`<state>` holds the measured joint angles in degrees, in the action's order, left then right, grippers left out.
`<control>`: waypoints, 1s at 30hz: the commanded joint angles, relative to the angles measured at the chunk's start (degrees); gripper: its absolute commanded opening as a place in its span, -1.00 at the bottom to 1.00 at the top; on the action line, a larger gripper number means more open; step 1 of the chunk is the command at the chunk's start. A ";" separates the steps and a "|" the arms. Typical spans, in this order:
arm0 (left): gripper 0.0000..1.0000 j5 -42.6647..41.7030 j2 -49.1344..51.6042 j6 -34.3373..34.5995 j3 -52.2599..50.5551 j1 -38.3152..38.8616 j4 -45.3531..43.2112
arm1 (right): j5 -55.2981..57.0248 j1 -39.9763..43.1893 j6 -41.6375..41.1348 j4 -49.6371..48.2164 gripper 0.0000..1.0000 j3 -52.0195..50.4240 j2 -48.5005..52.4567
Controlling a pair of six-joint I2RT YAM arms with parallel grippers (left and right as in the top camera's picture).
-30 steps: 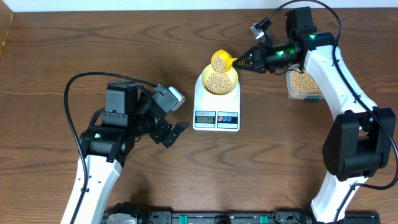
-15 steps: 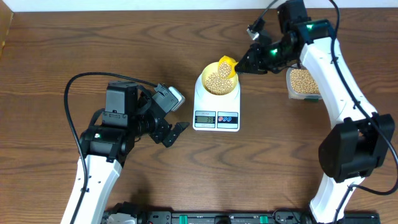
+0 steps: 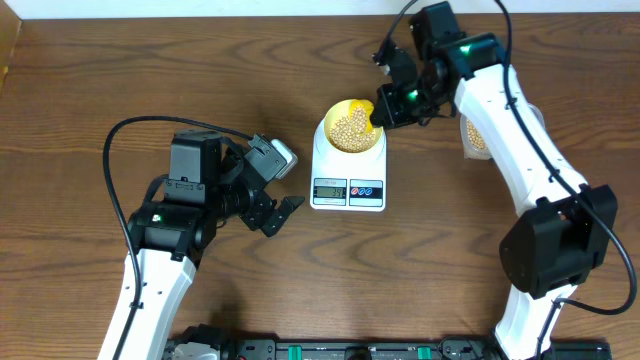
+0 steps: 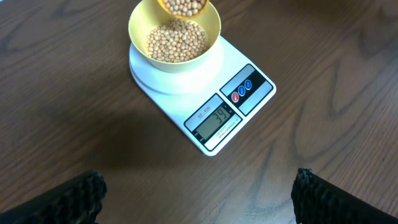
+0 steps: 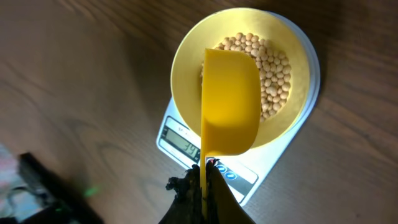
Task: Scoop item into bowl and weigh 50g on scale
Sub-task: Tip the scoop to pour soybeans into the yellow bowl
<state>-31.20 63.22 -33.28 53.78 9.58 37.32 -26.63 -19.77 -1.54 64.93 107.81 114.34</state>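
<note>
The pale yellow bowl (image 3: pixel 349 128) sits on the white scale (image 3: pixel 348 186), holding tan beans (image 3: pixel 348 124). The bowl also shows in the left wrist view (image 4: pixel 144 18) and the right wrist view (image 5: pixel 186 56). My right gripper (image 3: pixel 391 108) is shut on the handle of a brighter yellow scoop (image 5: pixel 229 106), tipped on its side over the bowl. The scoop's mouth with beans shows at the top of the left wrist view (image 4: pixel 183 6). The scale display (image 4: pixel 217 119) reads 39. My left gripper (image 3: pixel 279 213) is open and empty, left of the scale.
A clear plastic tub (image 3: pixel 472 135) with more beans stands right of the scale, mostly hidden behind my right arm. Dark wooden table (image 3: pixel 420 260) all round. The scale's red and blue buttons (image 4: pixel 242 91) face the front.
My right gripper has rolled the scoop over the bowl, tipping it from level to on its side. The left arm has not moved.
</note>
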 commanded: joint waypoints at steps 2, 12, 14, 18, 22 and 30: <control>0.95 -0.50 0.00 -0.79 -0.09 -0.26 0.17 | 5.51 -2.01 3.45 -1.09 -0.98 1.29 -0.42; 0.95 -0.50 0.00 -0.76 -0.09 -0.26 0.17 | 11.93 -4.33 5.86 -1.46 -0.98 1.29 -0.42; 0.95 -0.50 0.00 -0.76 -0.09 -0.26 0.15 | 12.09 -4.57 6.58 -1.79 -0.98 1.29 -0.42; 0.95 -0.50 0.00 -0.76 -0.09 -0.26 0.15 | 12.15 -4.72 6.75 -2.89 -0.98 1.29 -0.42; 0.95 -0.50 0.00 -0.79 -0.09 -0.26 0.17 | 12.15 -4.72 6.97 -3.23 -0.98 1.29 -0.42; 0.95 -0.50 0.00 -0.76 -0.09 -0.26 0.17 | 12.15 -4.66 6.97 -3.93 -0.98 1.29 -0.42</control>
<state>-31.20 63.22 -33.30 53.78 9.58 37.32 -14.74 -24.23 4.49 61.19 107.83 114.34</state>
